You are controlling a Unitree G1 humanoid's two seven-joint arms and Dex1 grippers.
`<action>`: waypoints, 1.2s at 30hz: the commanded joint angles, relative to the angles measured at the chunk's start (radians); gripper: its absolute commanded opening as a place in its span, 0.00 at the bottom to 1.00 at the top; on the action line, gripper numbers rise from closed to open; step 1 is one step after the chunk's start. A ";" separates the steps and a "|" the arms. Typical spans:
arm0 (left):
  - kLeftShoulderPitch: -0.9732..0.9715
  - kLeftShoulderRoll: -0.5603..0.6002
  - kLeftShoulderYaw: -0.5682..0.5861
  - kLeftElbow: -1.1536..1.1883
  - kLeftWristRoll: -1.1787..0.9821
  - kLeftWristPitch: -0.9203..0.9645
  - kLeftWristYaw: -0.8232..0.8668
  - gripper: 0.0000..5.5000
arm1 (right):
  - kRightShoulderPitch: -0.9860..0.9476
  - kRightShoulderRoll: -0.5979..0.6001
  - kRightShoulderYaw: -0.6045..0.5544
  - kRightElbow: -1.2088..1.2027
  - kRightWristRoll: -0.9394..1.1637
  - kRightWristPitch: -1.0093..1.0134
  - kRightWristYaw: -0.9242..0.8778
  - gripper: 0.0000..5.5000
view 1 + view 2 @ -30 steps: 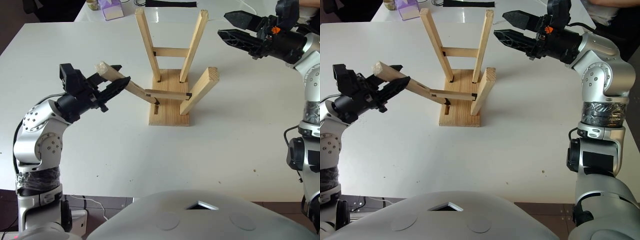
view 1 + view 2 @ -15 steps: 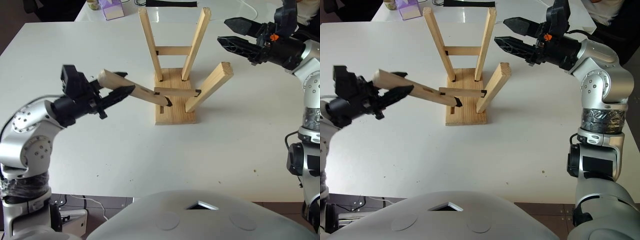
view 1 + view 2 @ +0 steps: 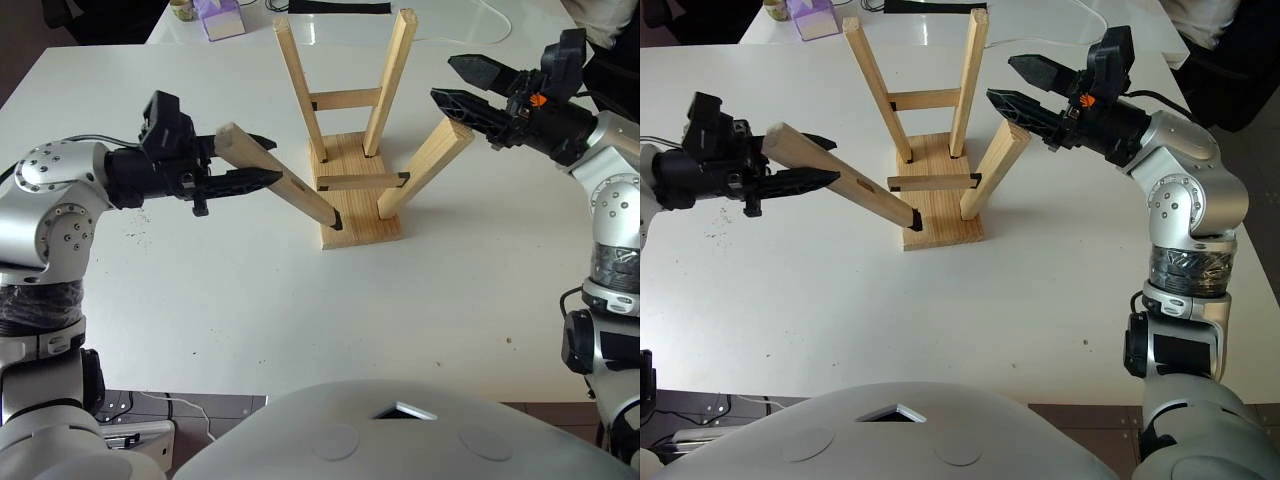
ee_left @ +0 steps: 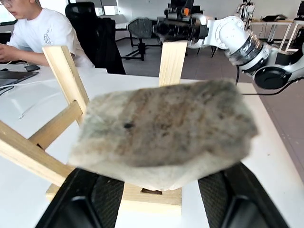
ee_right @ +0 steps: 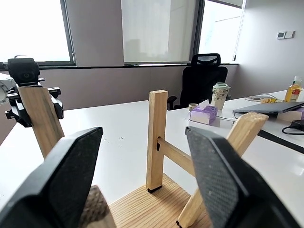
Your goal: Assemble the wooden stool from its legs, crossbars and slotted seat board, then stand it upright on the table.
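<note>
A flat, pale wooden slotted seat board [image 3: 362,228] is lying near the middle of the white bench [image 3: 300,320]. 2 square pale wooden legs are standing in its far slots, the rear-left leg [image 3: 298,90] and the rear-right leg [image 3: 388,80]. They are rising steeply and spreading apart toward their tops. A short wooden rear crossbar [image 3: 345,100] is joining them partway up.

On the near side, 2 more legs are splaying outward from the seat board, and a front crossbar [image 3: 358,182] is joined low down to only the right one. The front-left leg [image 3: 300,192] is slanting up toward the robot's left, with its foot sitting at the board's near-left corner. The black left end effector [image 3: 268,158] is gripping this leg's upper end, its fingers clamping it from either side. In the left wrist view the leg's rough end is sitting between the 2 black pads [image 4: 80,199].

The front-right leg [image 3: 425,170] is slanting up toward the robot's right. The black right end effector [image 3: 442,78] is hovering at its top end with its fingers spread wide and holding nothing. Its lower finger is lying just over the leg's top, and I cannot tell whether they are touching. In the right wrist view its pads [image 5: 216,175] are standing well apart.

A small purple box [image 3: 222,15] is sitting well beyond the stool, toward the far left.
</note>
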 commanded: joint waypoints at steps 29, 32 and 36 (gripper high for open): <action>-0.248 -0.046 -0.113 0.292 0.173 -0.079 -0.169 0.37 | 0.179 0.029 -0.103 -0.139 0.072 0.000 -0.195 0.58; -0.250 -0.052 -0.121 0.295 0.183 -0.083 -0.175 0.37 | 0.175 0.037 -0.098 -0.149 0.085 0.007 -0.210 0.58; -0.247 -0.062 -0.144 0.296 0.204 -0.097 -0.184 0.37 | 0.186 0.062 -0.104 -0.156 0.090 0.008 -0.257 0.58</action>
